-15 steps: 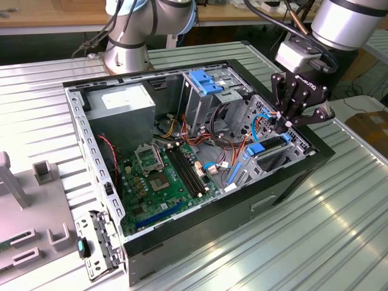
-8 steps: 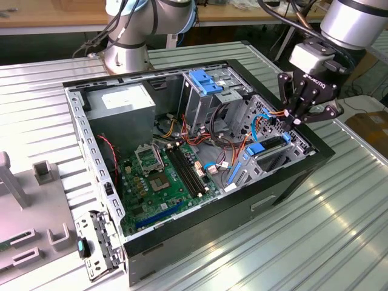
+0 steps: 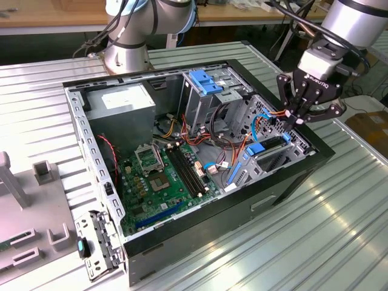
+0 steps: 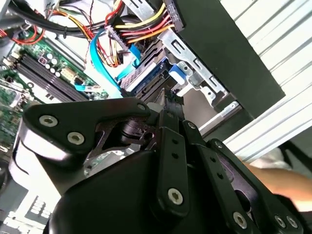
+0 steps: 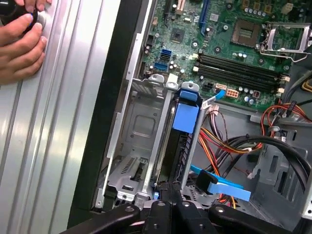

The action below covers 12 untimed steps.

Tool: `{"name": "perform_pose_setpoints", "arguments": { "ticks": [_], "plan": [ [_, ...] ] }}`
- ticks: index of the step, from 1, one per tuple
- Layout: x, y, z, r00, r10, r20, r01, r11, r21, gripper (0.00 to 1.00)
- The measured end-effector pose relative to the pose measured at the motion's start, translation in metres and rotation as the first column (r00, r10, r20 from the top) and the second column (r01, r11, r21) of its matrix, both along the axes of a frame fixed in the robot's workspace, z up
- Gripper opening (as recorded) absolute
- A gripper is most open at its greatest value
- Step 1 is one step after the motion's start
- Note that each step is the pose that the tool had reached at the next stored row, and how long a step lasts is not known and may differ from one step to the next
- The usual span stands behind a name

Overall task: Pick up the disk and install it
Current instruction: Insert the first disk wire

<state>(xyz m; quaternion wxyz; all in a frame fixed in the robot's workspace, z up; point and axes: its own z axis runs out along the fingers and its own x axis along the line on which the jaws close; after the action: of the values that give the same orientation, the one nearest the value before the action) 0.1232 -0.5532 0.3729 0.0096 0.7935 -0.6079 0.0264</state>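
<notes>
White lettering runs across the black body of the claw. A pale label, its print too small to read, covers the power supply in the corner of the case farthest from the claw. The open computer case lies on its side on the ribbed metal counter. It holds a green motherboard, bundles of coloured cables and a tall drive cage topped by a blue bracket. In the first wrist view the disk stands on edge in a slot of the metal drive bay, just ahead of the claw, with the end of its blue rail towards the motherboard. The claw's fingers are drawn together right at the disk's near end, but I cannot tell whether they touch it. A person's hand rests on the counter beyond the case wall, well apart from the claw.
</notes>
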Motion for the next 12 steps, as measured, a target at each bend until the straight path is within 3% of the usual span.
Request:
{"name": "perform_pose_setpoints", "arguments": {
  "ticks": [4,8,12],
  "plan": [
    [0.0047,0.0032,-0.0001,0.9994,0.036,0.0,-0.036,0.9994,0.0,0.13],
    [0.0152,0.0099,-0.0001,0.9973,0.073,0.0,-0.073,0.9973,-0.0001,0.32],
    [0.0172,0.0113,-0.0003,0.995,0.1,0.0,-0.1,0.995,0.0,0.32]
  ]
}}
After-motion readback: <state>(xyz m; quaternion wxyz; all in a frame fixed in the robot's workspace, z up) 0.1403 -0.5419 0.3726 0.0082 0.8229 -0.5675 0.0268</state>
